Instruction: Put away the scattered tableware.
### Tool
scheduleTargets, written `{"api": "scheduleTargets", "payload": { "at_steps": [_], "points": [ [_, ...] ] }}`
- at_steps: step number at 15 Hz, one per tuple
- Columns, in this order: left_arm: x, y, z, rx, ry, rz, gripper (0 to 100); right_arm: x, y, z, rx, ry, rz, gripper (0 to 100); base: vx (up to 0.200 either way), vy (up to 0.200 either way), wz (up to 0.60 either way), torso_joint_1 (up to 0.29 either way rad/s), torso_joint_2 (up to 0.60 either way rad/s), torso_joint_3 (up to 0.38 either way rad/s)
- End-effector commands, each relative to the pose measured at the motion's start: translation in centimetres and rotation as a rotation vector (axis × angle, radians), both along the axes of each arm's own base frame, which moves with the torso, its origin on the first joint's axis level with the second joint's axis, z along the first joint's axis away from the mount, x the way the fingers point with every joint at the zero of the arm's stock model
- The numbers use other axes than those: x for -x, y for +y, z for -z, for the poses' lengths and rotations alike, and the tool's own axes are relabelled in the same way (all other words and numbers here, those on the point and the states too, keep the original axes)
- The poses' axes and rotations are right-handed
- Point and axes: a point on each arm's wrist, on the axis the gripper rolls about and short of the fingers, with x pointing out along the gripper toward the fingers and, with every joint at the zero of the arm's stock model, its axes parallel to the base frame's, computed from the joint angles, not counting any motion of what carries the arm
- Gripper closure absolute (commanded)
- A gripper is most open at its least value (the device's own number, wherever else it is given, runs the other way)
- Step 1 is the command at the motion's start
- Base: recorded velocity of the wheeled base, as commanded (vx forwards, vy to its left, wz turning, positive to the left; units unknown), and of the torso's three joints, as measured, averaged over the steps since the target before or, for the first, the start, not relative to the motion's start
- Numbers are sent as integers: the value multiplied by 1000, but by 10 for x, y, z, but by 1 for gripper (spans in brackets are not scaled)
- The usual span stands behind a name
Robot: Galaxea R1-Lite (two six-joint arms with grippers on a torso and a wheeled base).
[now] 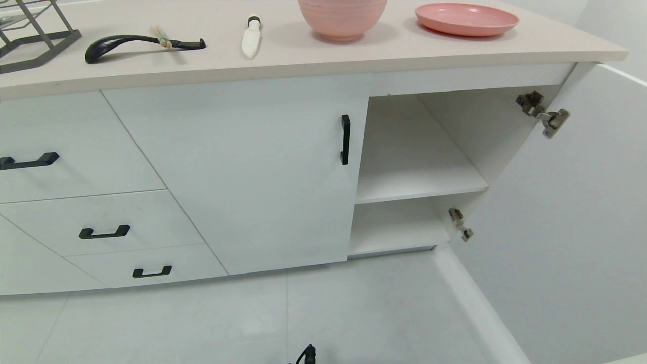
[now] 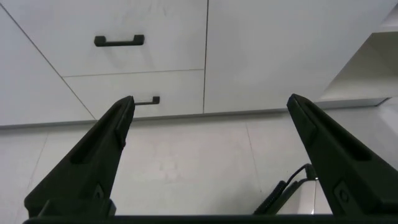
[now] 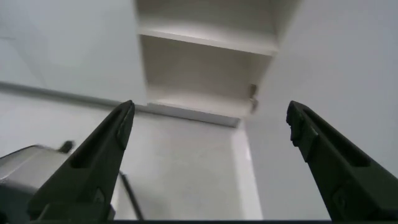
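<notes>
The long counter point(image 1: 303, 55) runs across the top of a white cabinet. On the robot's right side the cabinet door point(image 1: 556, 227) stands wide open, so the inner shelf point(image 1: 414, 189) and the bottom board under it are free to reach. The left door point(image 1: 252, 172) and the drawers point(image 1: 101, 217) are closed. Both arms hang low, near the floor. The left gripper point(image 2: 210, 99) faces the drawers with its two fingers spread wide apart and nothing between them. The right gripper point(image 3: 209, 105) faces the open compartment, also spread wide and holding nothing. All the tableware lies on the counter, well above the grippers: the pink bowl point(image 1: 342, 17) in the middle, the pink plate point(image 1: 466, 19) near the right end, the black ladle point(image 1: 136, 44) on the left with the chopsticks point(image 1: 162, 36) lying across its handle, and a small white tool point(image 1: 251, 36) between ladle and bowl. I think the next step is to lift the right arm to the plate, because it lies nearest to the open compartment. A flat plate is hard to pinch, so the fingers should take its rim from the side, then bring it down level and past the open door without hitting it.
</notes>
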Motion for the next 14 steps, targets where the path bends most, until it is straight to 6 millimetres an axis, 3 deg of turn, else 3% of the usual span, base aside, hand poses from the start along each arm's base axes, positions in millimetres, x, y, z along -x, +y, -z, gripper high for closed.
{"api": "scheduleTargets", "payload": {
  "at_steps": [1,4,9,12,14],
  "points": [
    [1,0,1,-1,-18,-7,0,-1,-2,0,-16,6,85,0,0,0,0,0,0,0],
    [1,0,1,-3,-18,-6,0,0,-5,6,-107,77,216,0,0,0,0,0,0,0],
    [1,0,1,-1,-18,-6,0,0,-5,6,-159,79,215,0,0,0,0,0,0,0],
    [1,0,1,-1,-18,-4,0,0,-5,6,-161,80,217,0,0,-200,0,2,-2,4],
    [1,0,1,2,-19,-6,0,0,-5,6,-161,80,217,0,0,0,0,0,0,0]
  ]
}}
